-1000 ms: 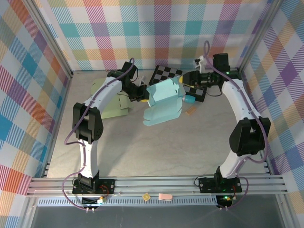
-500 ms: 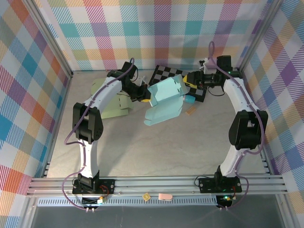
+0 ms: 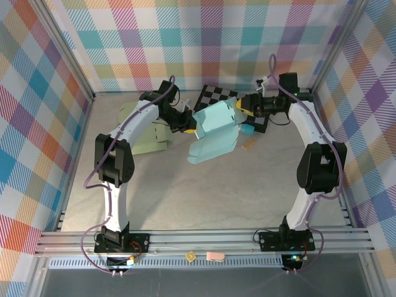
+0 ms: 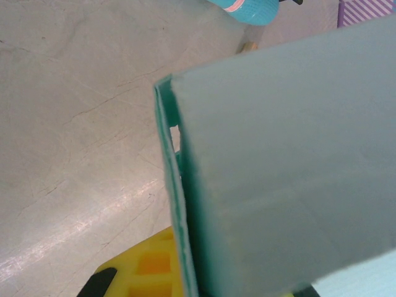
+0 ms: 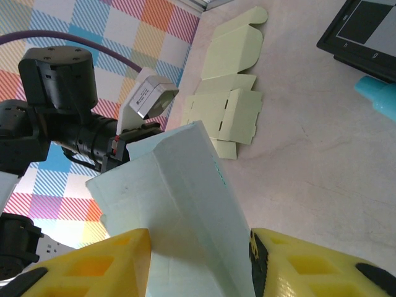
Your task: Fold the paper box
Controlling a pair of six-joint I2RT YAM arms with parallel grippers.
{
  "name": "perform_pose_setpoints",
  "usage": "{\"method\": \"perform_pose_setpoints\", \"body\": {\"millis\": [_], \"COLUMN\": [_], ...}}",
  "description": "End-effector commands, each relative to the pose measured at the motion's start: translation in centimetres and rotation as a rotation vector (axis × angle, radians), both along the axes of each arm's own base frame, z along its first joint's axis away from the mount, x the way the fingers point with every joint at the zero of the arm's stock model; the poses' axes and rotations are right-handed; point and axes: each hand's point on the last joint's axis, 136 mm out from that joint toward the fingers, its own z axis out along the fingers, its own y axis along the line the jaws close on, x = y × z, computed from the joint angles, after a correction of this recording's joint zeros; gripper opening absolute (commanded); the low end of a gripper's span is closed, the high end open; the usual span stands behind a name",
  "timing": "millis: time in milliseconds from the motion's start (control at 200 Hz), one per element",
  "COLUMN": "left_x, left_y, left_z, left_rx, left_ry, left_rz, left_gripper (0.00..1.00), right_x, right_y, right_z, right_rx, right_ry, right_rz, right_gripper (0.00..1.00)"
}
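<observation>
Paper box (image 3: 213,133) sits clenched in left tool (image 3: 190,128); right tool (image 5: 199,240) straddles its corner, grip unclear, wrist label (image 5: 147,94) unreadable.

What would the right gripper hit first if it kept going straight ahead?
The teal paper box: it lies between the spread fingers of the right gripper, so any advance runs straight into it. Whether the fingers touch it yet is unclear.

White arms (image 3: 133,121), black joints (image 3: 115,164), purple cables (image 5: 37,34)

We count one blue paper box (image 3: 213,133), one flat green blank (image 5: 226,114), one checkerboard (image 3: 216,96), one teal object (image 3: 247,130), one tan block (image 3: 249,145).
</observation>
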Motion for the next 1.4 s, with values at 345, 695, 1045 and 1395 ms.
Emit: {"method": "perform_pose_setpoints", "body": {"millis": [345,695,1045,1395], "left_x": [-0.6,-0.9,-1.5,-1.9], "left_y": [0.5,0.7,0.5,0.2], "left_z": [0.7,0.9,0.9,0.8], "left_rx": [-0.008,0.008,0.025,0.035], "left_ry": [0.016,0.008,0.008,0.01], "left_rz": [0.005,0.006,-0.012,-0.025], "left_gripper": [0.0,0.0,0.0,0.0], "right_x": [-2.5,-2.6,-1.6,-0.7], "right_y": [2.5,2.8,3.1,4.3], "right_z": [0.3,-1.8,-4.5,-6.2], "right_rx": [-0.134,-0.415,-0.776,-1.046], "right_ry": [-0.085,-0.146,-0.225,-0.296], "right_rz": [0.02,-0.048,-0.136,-0.184], "right_gripper": [0.46,0.48,0.45,0.24]}}
